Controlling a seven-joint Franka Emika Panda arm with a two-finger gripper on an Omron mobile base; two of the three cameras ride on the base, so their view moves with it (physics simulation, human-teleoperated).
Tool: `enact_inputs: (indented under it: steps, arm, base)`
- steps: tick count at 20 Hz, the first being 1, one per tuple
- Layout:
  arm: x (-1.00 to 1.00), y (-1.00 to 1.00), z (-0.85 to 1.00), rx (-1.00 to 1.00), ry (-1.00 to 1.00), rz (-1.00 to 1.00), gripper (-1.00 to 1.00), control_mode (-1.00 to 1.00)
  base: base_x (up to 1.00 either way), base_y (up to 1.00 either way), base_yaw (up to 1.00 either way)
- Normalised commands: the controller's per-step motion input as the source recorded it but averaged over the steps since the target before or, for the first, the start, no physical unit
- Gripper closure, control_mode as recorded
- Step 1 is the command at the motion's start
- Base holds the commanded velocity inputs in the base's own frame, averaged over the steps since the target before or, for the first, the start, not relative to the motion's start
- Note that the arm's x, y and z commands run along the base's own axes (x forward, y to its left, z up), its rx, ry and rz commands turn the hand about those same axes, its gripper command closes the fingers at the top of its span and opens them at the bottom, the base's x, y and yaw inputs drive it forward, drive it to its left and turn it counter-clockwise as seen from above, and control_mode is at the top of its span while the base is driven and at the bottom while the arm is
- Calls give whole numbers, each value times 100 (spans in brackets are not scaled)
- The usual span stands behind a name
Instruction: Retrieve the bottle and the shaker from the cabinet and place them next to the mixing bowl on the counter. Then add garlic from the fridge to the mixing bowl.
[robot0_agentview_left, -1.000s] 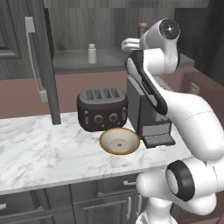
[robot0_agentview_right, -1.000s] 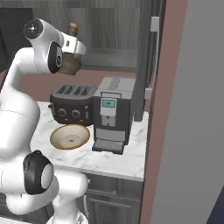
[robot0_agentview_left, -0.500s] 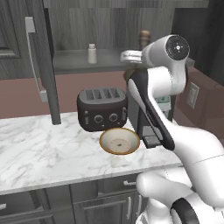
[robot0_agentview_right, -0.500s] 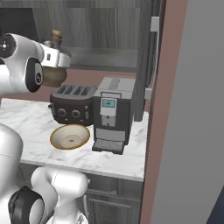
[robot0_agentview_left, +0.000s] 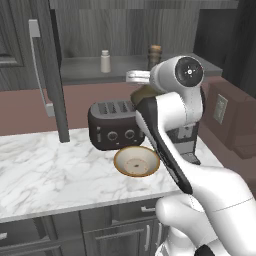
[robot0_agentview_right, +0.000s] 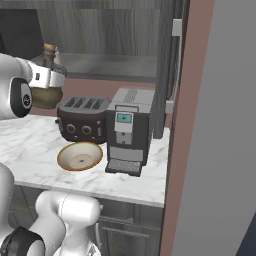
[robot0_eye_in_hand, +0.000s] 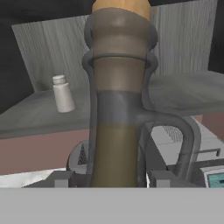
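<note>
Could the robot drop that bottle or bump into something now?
Maybe. The gripper holds the bottle in the air above the toaster, so a slip could drop it there. Coming down to the counter, the bottle might also knock the mixing bowl, which sits close against the toaster.

1. A white marble counter with grey veins (robot0_agentview_left: 45, 175) runs across the left and right base views, above dark grey cabinet fronts.
2. A shallow tan ceramic mixing bowl (robot0_agentview_left: 136, 161) sits on the counter near its front edge.
3. A black four-slot toaster (robot0_agentview_left: 112, 126) stands just behind the bowl.
4. A black and silver coffee machine with a small blue screen (robot0_agentview_right: 127, 131) stands on the counter just beside the toaster and the bowl.
5. A grey cabinet shelf (robot0_agentview_left: 85, 68) lies above the counter, behind the open cabinet door.
6. A small white shaker with a grey cap (robot0_agentview_left: 105, 61) stands upright on that shelf.
</note>
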Motion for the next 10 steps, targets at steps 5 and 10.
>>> enact_inputs:
  steps: [5,10]
  arm:
    - [0,13,-49,-4,0,0,100,-100]
    - [0,5,-45,-5,0,-5,100,-100]
  base:
    - [0,0,0]
    - [0,0,0]
